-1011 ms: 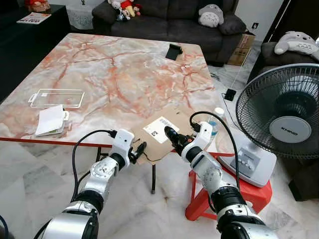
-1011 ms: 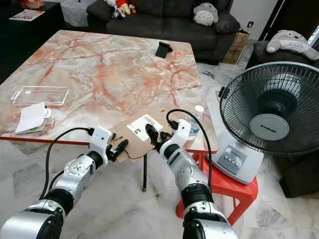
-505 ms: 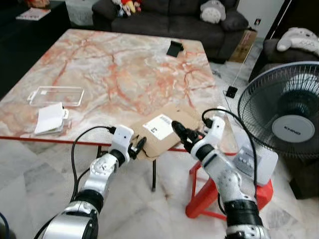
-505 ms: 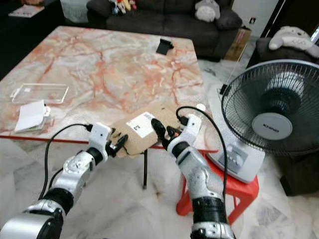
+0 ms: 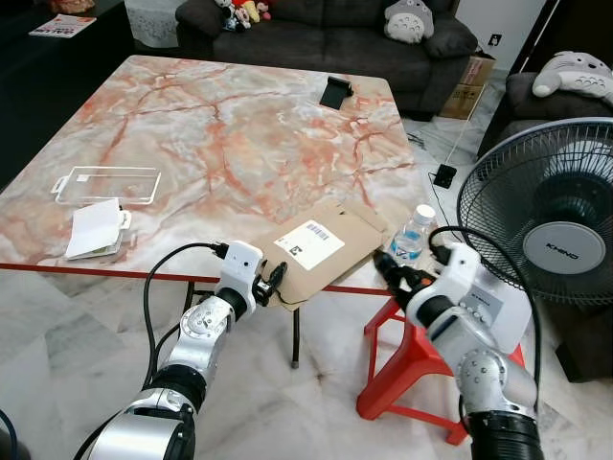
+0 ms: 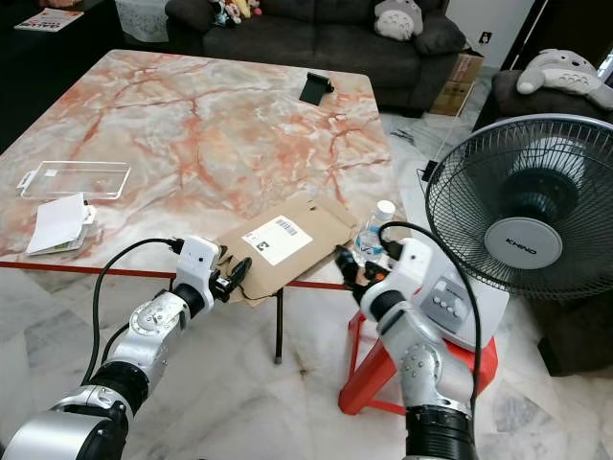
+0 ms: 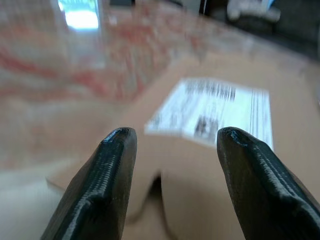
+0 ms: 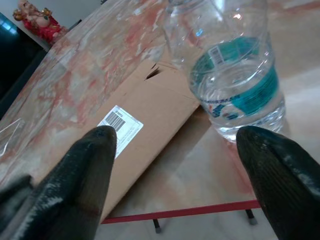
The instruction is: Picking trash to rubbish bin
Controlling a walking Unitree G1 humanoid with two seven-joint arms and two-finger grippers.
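Note:
A flattened brown cardboard box (image 5: 326,249) with a white barcode label lies at the marble table's (image 5: 220,144) near edge, partly overhanging it. My left gripper (image 5: 273,281) is open at the cardboard's near left corner; in the left wrist view the cardboard (image 7: 200,165) sits between and beyond the fingers (image 7: 107,185). A clear water bottle (image 5: 414,233) with a teal label stands just right of the cardboard. My right gripper (image 5: 388,270) is open, low at the table edge in front of the bottle (image 8: 230,75), holding nothing.
A standing fan (image 5: 546,220) rests on a red plastic stool (image 5: 402,374) close to my right arm. On the table's left lie a clear plastic tray (image 5: 105,185) and a white packet (image 5: 96,230). A black object (image 5: 333,93) sits at the far edge. A table leg (image 5: 293,335) stands below the cardboard.
My right gripper has come off the cardboard and moved right, to the table edge in front of the bottle. My left gripper stays at the cardboard's corner.

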